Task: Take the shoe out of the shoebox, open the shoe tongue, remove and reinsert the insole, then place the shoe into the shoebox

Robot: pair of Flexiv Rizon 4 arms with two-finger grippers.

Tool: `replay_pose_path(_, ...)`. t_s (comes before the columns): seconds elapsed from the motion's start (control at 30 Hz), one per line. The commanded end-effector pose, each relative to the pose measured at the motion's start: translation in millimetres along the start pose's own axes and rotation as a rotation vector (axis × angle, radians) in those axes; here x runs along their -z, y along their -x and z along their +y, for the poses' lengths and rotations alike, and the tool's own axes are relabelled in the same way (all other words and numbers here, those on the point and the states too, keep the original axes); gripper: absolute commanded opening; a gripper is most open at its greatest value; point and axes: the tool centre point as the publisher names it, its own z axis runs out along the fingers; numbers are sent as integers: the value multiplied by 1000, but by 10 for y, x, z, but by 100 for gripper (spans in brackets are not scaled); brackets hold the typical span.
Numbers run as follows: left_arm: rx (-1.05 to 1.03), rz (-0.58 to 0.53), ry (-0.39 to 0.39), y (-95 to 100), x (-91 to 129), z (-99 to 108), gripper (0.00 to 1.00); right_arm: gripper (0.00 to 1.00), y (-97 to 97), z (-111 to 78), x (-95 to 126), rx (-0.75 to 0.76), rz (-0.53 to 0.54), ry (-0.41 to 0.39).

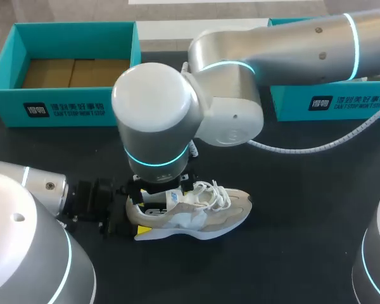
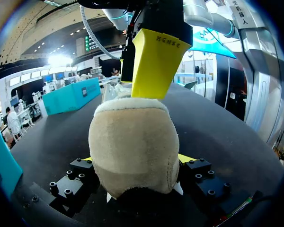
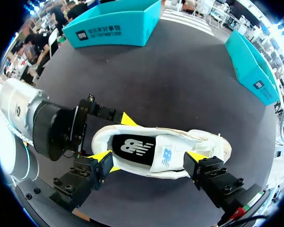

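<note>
A beige and white shoe [image 1: 199, 215] stands upright on the black table, toe to the right. My left gripper [image 1: 128, 218] comes in from the left and is shut on the shoe's heel [image 2: 132, 151], with a yellow tip on each side. My right gripper [image 1: 161, 190] hangs straight down over the shoe's opening, open and holding nothing. One of its yellow fingertips [image 2: 156, 61] stands just behind the heel collar. From the right wrist, the black insole [image 3: 132, 149] lies inside the shoe and the white tongue [image 3: 165, 155] covers the front of the opening.
An open teal shoebox [image 1: 69, 104] with a brown floor stands at the back left. A second teal box [image 1: 329, 101] stands at the back right, partly behind my right arm. A white cable [image 1: 316, 149] hangs from that arm above the table.
</note>
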Motion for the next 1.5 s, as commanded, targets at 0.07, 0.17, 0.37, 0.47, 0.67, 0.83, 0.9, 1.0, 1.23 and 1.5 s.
replay_pose_path(0.07,0,-3,1,-1,-26,11,0,100,-175,-62,-27,-485,-407,47)
replay_pose_path(0.17,0,-3,1,-1,-26,11,0,100,-175,-62,-27,-485,-407,47)
replay_pose_path(0.37,0,-3,1,-1,-26,11,0,100,26,-9,-32,-739,-472,-6)
replay_pose_path(0.47,0,-3,1,-1,-26,11,0,100,130,-20,-48,-813,-501,-28)
replay_pose_path(0.67,0,-3,1,-1,-26,11,0,100,224,-26,-102,-928,-538,-34)
replay_pose_path(0.83,0,-3,1,-1,-26,11,0,100,266,-25,-209,-1010,-530,-37)
replay_pose_path(0.9,0,-3,1,-1,-26,11,0,100,287,-32,-238,-1045,-528,-39)
replay_pose_path(1.0,0,-3,1,-1,-26,11,0,100,324,-60,-268,-1078,-551,-30)
replay_pose_path(1.23,0,-3,1,-1,-26,11,0,100,553,-149,-305,-1199,-627,28)
replay_pose_path(1.5,0,-3,1,-1,-26,11,0,88,801,-158,-258,-1247,-687,38)
